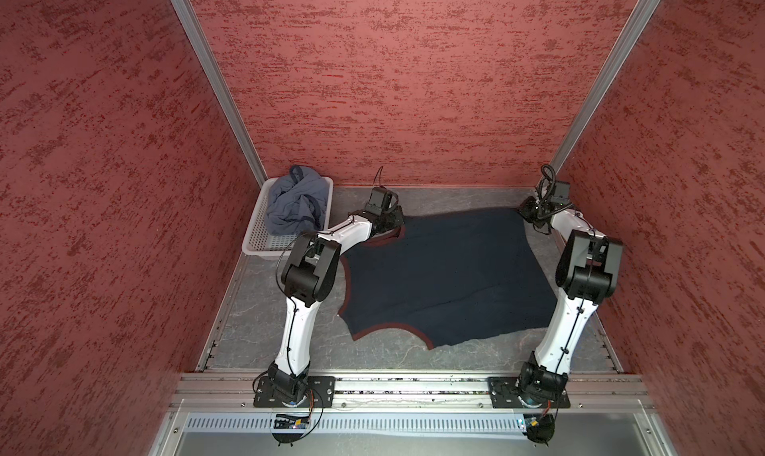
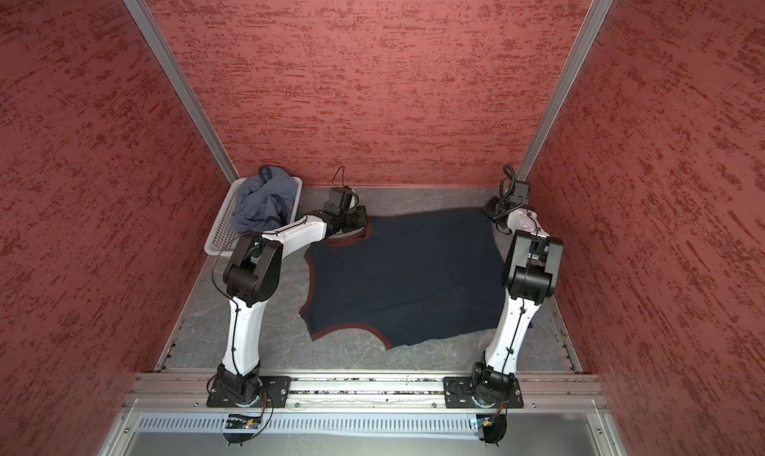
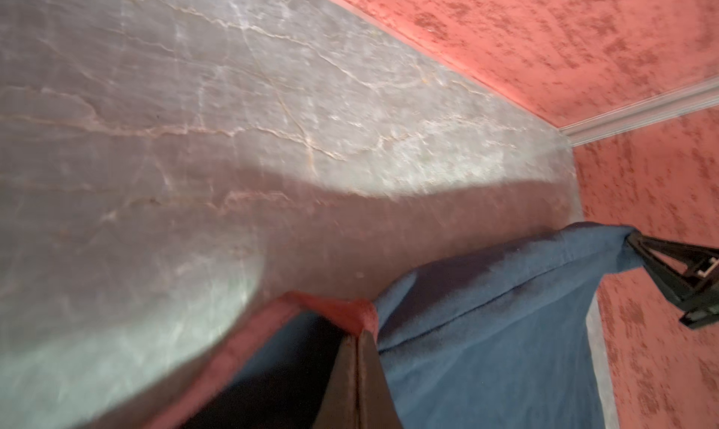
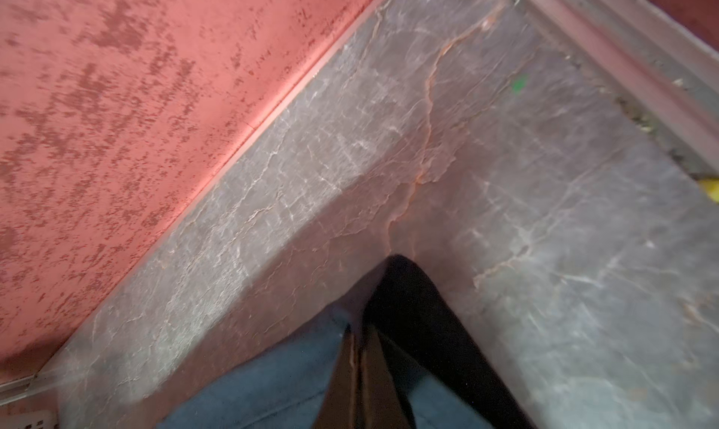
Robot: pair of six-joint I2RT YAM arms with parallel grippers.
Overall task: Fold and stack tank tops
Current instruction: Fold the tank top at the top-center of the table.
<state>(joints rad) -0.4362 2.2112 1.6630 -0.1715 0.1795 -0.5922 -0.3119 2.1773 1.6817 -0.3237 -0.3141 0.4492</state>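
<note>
A grey marbled table [image 1: 256,321] carries a navy tank top [image 1: 447,276] spread across mid-frame and a white basket [image 1: 261,243] left of centre.

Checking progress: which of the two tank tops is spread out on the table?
The dark navy tank top with maroon trim, held at its far edge by the left gripper and right gripper. The blue-grey tank top sits crumpled in the white basket.

two tank tops [image 1: 447,276] [image 1: 292,203], one basket [image 1: 260,243]
</note>
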